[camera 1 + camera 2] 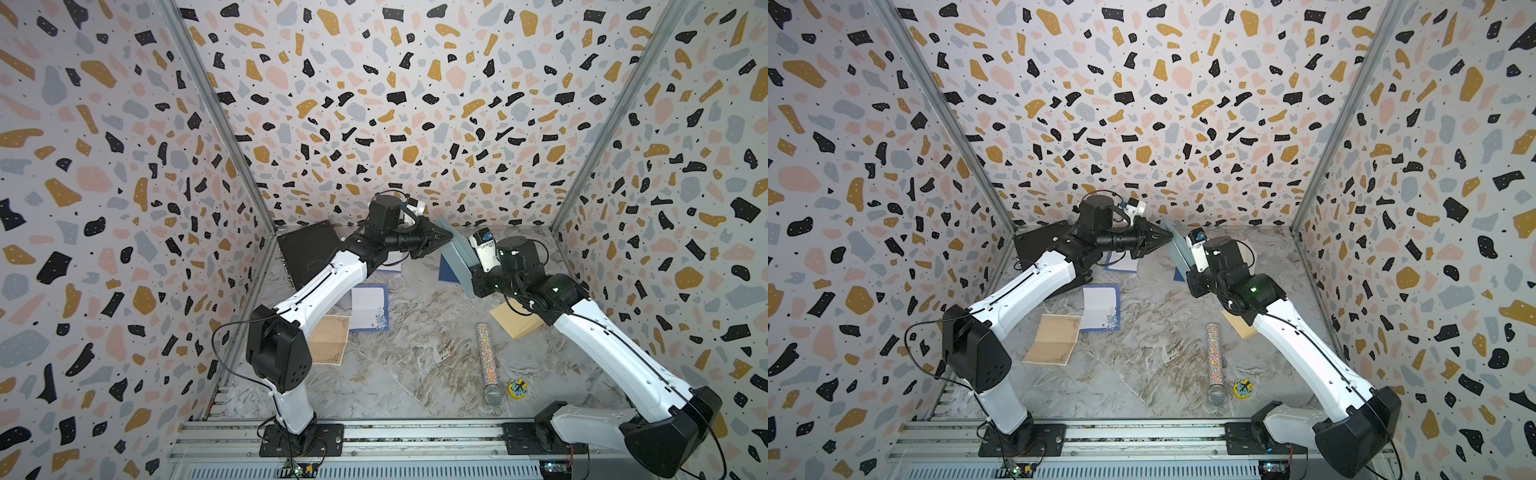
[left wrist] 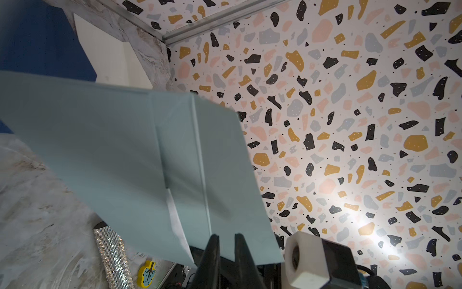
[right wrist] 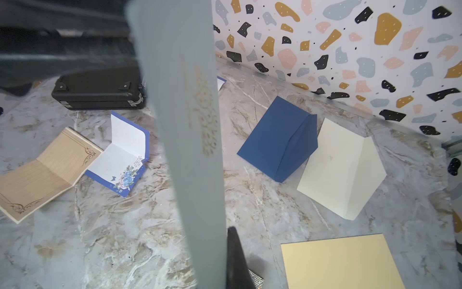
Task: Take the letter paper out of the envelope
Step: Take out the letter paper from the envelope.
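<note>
Far left: logged black case (image 1: 307, 249), tan letter sheet (image 1: 1054, 338) and floral letter sheet (image 1: 1100, 307), both sheets lying partly open on marble table (image 1: 415, 361). Judged none of it part of the step in hand.

Centre-left: found left gripper (image 1: 1170, 237) raised, tips right at upper part of pale grey-green envelope (image 2: 112, 150). Saw its fingers (image 2: 212, 252) set close together with a thin gap, overlapping the flap side. Could not confirm a pinch on anything.

Centre: found envelope held well above table, upright and tilted, flap apparently folded open. Spotted white sliver (image 2: 176, 220) along a seam; judged it likely the letter paper's edge, the rest tucked inside.

Centre-right: found right gripper (image 3: 226, 250) clamped shut on envelope's lower part, one dark finger (image 3: 236, 255) pressed against its face.

Right: noted navy envelope (image 3: 275, 140), cream envelope (image 3: 342, 170) and yellow envelope (image 3: 337, 262) lying on table.

Progress, as judged: envelope lifted and presented; paper not yet drawn out. Left to do: secure paper's edge, pull clear against right-hand hold.
</note>
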Action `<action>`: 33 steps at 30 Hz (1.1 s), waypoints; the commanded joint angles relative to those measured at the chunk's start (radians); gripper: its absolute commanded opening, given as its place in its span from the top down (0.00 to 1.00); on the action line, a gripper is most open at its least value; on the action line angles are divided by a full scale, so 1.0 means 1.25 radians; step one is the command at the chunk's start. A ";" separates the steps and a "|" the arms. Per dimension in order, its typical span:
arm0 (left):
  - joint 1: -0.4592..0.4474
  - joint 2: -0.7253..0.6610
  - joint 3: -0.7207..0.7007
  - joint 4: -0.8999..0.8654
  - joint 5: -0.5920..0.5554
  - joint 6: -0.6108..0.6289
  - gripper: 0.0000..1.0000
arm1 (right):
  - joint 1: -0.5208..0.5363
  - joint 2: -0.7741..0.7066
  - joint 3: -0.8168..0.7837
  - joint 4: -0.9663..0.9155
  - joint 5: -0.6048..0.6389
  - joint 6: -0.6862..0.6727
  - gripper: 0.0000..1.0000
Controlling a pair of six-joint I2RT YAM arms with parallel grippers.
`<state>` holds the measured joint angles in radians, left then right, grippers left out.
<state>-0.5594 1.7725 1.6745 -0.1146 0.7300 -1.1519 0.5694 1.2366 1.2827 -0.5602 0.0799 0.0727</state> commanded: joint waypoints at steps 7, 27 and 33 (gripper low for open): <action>-0.005 0.016 0.024 -0.002 -0.001 0.028 0.86 | 0.024 -0.007 0.015 0.007 0.018 -0.025 1.00; -0.041 0.049 0.088 -0.202 -0.033 0.123 0.67 | 0.070 0.003 0.036 -0.029 0.080 -0.065 1.00; -0.046 0.071 0.141 -0.306 -0.060 0.180 0.68 | 0.093 0.007 0.043 -0.034 0.108 -0.077 1.00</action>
<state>-0.6121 1.8515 1.8046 -0.4400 0.6762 -0.9894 0.6697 1.2510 1.2877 -0.5804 0.1913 -0.0040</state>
